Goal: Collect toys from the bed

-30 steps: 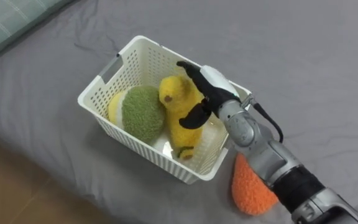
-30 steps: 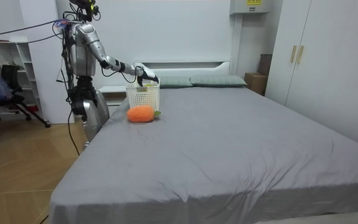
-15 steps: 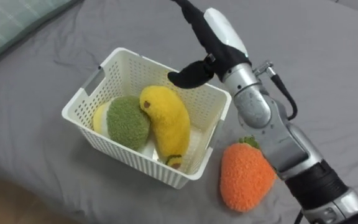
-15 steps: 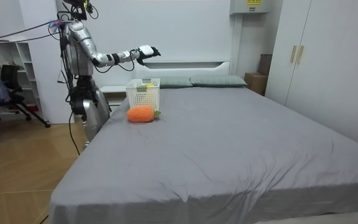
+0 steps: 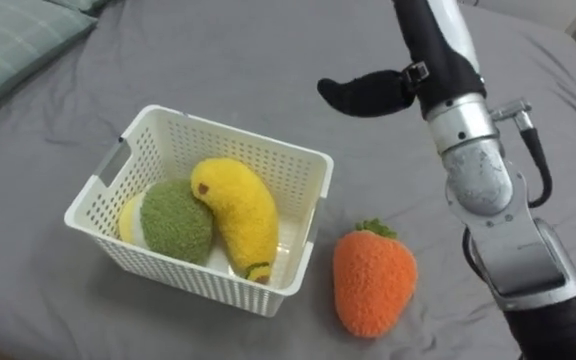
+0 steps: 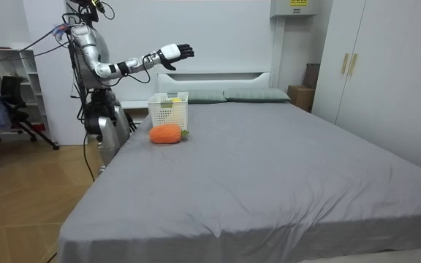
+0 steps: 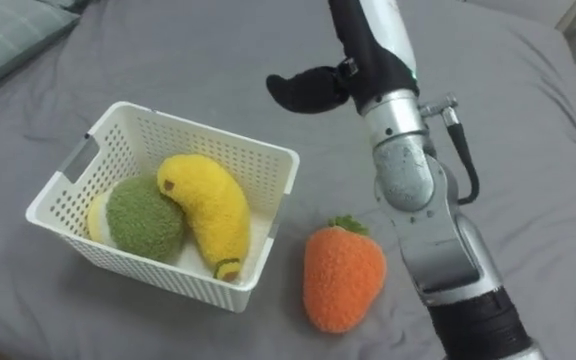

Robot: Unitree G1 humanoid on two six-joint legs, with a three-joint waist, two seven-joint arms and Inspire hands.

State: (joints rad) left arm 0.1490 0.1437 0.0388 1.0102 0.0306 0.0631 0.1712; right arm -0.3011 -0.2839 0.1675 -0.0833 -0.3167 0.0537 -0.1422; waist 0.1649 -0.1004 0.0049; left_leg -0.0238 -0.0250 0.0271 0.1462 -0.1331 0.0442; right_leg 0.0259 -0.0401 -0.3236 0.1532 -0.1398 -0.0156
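**Orange fluffy carrot toy (image 5: 373, 283) being left outside the basket**

One soft toy is being left out on the grey bed sheet (image 5: 218, 50). It is the orange carrot, and it is lying just beside the white plastic basket with holes (image 5: 188, 278), on the basket's right side. Two more toys are being kept inside the basket: a yellow fluffy banana (image 5: 236, 215) and a round green and white fluffy toy (image 5: 173, 220). They are pressed against each other.

The robot's right hand (image 5: 368, 93) is being held high in the air, past the basket's far right corner. In the room view its fingers are being held out straight and spread, and nothing is being carried in it.

The carrot is lying low down, closer to the robot than the hand and a little to the hand's left. Its long side is running away from the robot, with the green leafy top pointing outward and the narrow end pointing back. The right arm is being seen right next to it, so the right hand is likely the one to be used. It would need to be brought down and back, then closed across the carrot's fat middle.
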